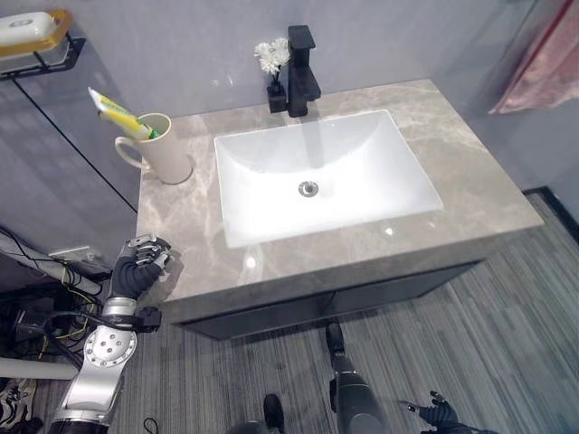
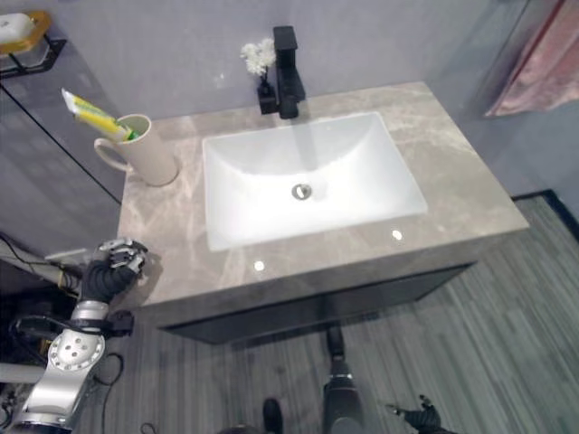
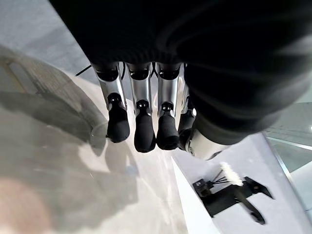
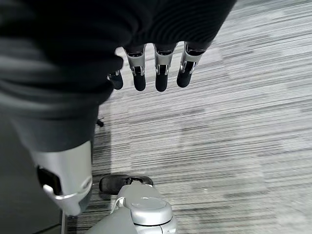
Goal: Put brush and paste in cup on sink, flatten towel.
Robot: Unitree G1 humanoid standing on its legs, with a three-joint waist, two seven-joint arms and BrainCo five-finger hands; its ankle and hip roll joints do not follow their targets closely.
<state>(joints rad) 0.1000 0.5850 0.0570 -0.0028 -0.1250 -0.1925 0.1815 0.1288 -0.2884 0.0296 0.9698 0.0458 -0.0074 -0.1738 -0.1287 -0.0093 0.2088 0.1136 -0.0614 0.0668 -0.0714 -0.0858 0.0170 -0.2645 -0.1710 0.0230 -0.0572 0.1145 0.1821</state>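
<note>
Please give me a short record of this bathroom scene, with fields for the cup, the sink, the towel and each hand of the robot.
cup: cream mug, upright at the counter's back left corner, beside the basin
cup contents: yellow and green paste tube, leaning toward the wall; a brush cannot be made out
sink: white basin, black tap behind it
beside tap: small vase of white flowers
towel: pink towel hanging at the far right, not on the counter
left hand: at the counter's front left corner, fingers curled, holding nothing
right hand: low above the floor, fingers relaxed, holding nothing

I see a black tap (image 1: pixel 303 72) behind the white basin, a small black vase of white flowers (image 1: pixel 273 68) touching its left side, and a soap dish (image 1: pixel 32 32) on a wall shelf.
</note>
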